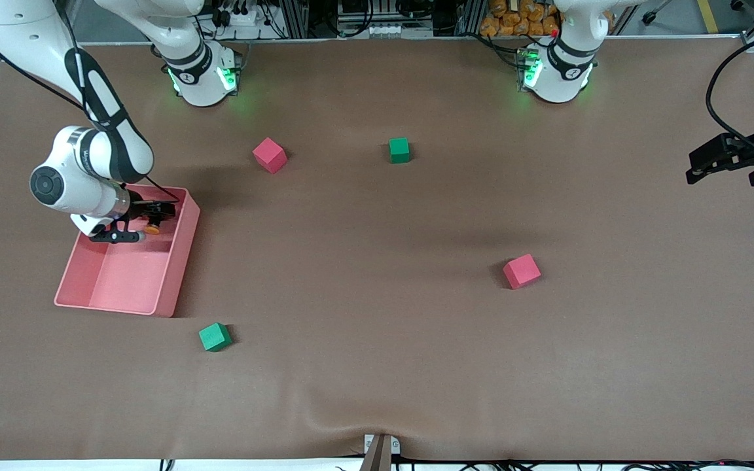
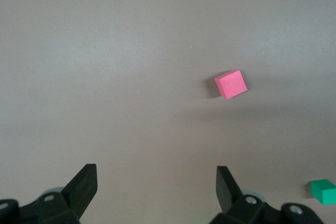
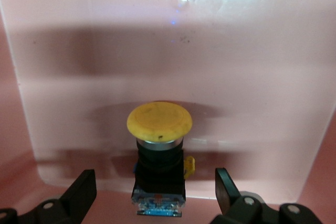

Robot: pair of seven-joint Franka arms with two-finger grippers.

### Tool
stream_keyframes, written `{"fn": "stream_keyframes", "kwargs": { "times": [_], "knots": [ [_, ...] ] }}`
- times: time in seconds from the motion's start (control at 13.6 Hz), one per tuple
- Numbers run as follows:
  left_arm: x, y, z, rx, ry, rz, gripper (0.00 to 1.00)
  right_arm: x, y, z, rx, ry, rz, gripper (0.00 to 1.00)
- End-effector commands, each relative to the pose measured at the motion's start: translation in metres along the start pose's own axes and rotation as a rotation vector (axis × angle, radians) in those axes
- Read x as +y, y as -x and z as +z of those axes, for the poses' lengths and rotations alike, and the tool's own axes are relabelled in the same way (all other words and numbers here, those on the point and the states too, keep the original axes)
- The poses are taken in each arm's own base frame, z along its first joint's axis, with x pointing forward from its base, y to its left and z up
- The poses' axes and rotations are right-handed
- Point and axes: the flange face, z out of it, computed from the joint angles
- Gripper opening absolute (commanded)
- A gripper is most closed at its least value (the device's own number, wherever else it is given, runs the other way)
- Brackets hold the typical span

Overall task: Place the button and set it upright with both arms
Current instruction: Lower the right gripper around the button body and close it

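The small push-button with a round orange-yellow cap on a short black body lies in the shallow pink plastic tray at the right arm's end of the brown counter, in the part of the tray farther from the front camera. The right tool is down inside the tray with its black fingers spread apart, one on each side of the button and not touching it.

The left tool waits in the air over the bare counter at the left arm's end, its fingers also wide apart and holding nothing.

Four foam cubes sit on the counter: a red cube and a green cube nearer the bases, another red cube toward the left arm's end, and a green cube just beside the tray's corner, nearer the front camera.
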Motion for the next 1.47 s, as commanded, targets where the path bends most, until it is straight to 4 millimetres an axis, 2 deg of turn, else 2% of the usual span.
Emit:
{"fn": "stream_keyframes", "kwargs": {
  "times": [0.0,0.15,0.44,0.88,0.95,1.03,1.1,1.39],
  "knots": [
    [0.004,-0.002,-0.005,0.025,0.013,0.010,1.00,0.009,0.007,0.008,-0.013,-0.013,-0.031,1.00],
    [0.010,-0.003,-0.004,0.034,0.012,0.021,1.00,0.010,0.007,0.022,-0.041,-0.019,-0.064,1.00],
    [0.018,-0.011,0.008,0.018,0.020,0.035,1.00,0.009,0.008,0.032,-0.060,-0.022,-0.066,1.00],
    [0.026,-0.022,0.020,0.027,0.057,0.044,1.00,0.009,0.008,0.032,-0.060,-0.022,-0.069,1.00],
    [0.026,-0.023,0.021,0.026,0.062,0.044,1.00,0.008,0.007,0.031,-0.060,-0.021,-0.070,0.68],
    [0.026,-0.026,0.021,0.041,0.064,0.043,1.00,0.009,0.007,0.031,-0.061,-0.022,-0.067,0.18],
    [0.026,-0.029,0.023,0.055,0.065,0.040,1.00,0.009,0.007,0.031,-0.060,-0.025,-0.062,0.00],
    [0.025,-0.034,0.032,0.053,0.065,0.016,1.00,0.011,0.001,0.022,-0.036,-0.028,-0.056,0.00]
  ]
}}
